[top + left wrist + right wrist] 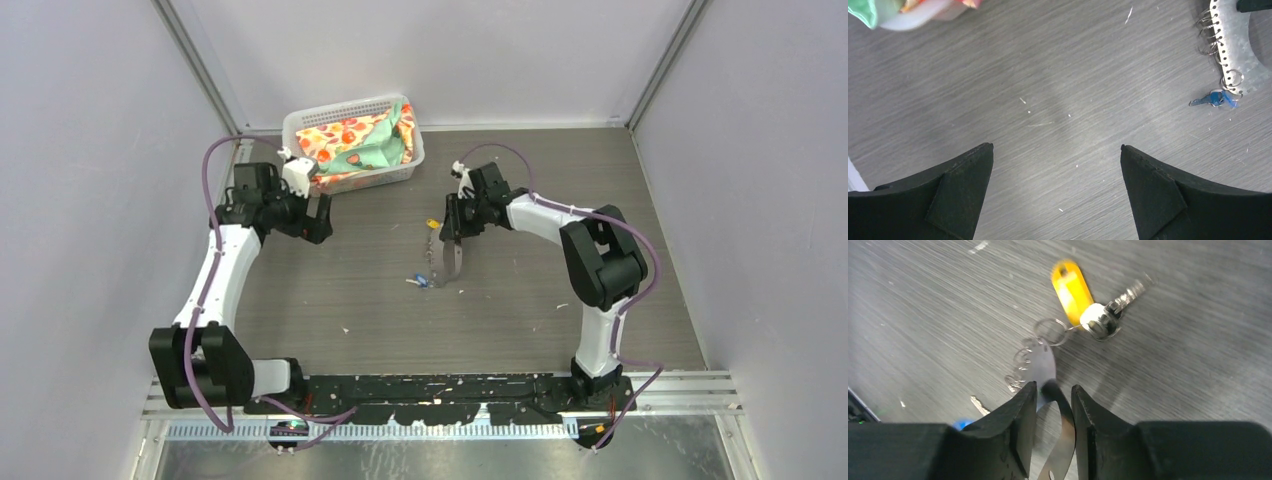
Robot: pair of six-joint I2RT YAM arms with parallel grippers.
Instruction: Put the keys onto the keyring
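At the upper left of the top view, your left gripper [318, 215] hangs beside the cloth-filled basket [400, 165], fingers spread wide, holding nothing, well apart from the work; centre frame holds everything else. The blue key [420, 282] lies lowest, the yellow key [432, 224] above it, and just to their right the keyring [454, 265] runs its long axis up and down the frame, its upper end under your right gripper [452, 235]; that arm is plainly the nearer.

Your left wrist camera gives what the top view cannot: at its upper right, the row of small rings on the keyring's edge, with the blue key [1215, 98] touching the lowest one; threaded or not, you cannot tell.

Your right wrist camera shows the plate passing between jaws set narrowly apart; whether they pinch it, you cannot tell. Beyond the plate's tip, toward the upper right, the yellow key meets an end ring; only a blue sliver shows at lower left.
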